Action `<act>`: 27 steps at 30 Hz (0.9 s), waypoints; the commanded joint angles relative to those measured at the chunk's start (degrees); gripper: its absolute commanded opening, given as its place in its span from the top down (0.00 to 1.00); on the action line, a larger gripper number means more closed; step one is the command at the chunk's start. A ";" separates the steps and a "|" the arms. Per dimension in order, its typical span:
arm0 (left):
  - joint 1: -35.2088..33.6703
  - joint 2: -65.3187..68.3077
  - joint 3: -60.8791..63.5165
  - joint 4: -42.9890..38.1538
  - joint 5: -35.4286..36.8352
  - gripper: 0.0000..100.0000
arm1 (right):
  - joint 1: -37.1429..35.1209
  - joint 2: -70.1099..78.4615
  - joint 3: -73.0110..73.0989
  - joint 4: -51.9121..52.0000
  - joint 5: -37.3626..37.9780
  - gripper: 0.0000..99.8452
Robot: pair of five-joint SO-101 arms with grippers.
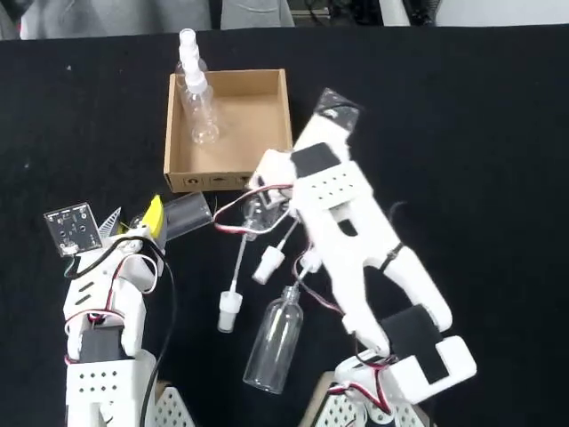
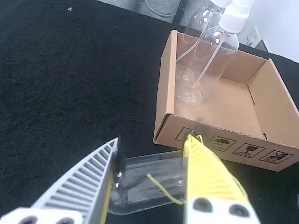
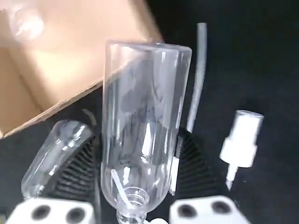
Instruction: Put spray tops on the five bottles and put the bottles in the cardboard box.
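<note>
My left gripper (image 2: 152, 150), with one grey and one yellow finger, is part open over a clear bottle (image 2: 145, 182) lying on its side just in front of the cardboard box (image 2: 210, 140). In the high view that bottle (image 1: 187, 216) lies at the box's (image 1: 227, 180) near left corner. My right gripper (image 3: 140, 140) is shut on another clear, uncapped bottle (image 3: 145, 93), neck toward the wrist, next to the box's near right corner (image 1: 258, 206). Two bottles with spray tops (image 1: 197, 98) lean in the box's far left corner.
Two loose white spray tops with long tubes (image 1: 229, 311) (image 1: 268, 263) lie on the black table in front of the right gripper. A third uncapped bottle (image 1: 276, 345) lies nearer the arm bases. The box's right half is bare cardboard.
</note>
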 commanded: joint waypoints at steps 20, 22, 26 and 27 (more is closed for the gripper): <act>-0.66 -0.79 1.27 -1.41 -0.53 0.79 | 23.38 -9.01 -0.40 19.34 6.95 0.99; -0.66 -0.79 1.27 -1.41 -0.53 0.79 | 25.76 -9.01 -0.40 19.60 8.53 0.99; -0.66 -0.79 1.27 -1.41 -0.53 0.79 | 30.42 -9.01 -0.40 19.60 11.78 0.99; -0.66 -0.79 1.27 -1.41 -0.53 0.79 | 31.38 -9.01 -0.40 19.60 12.40 0.99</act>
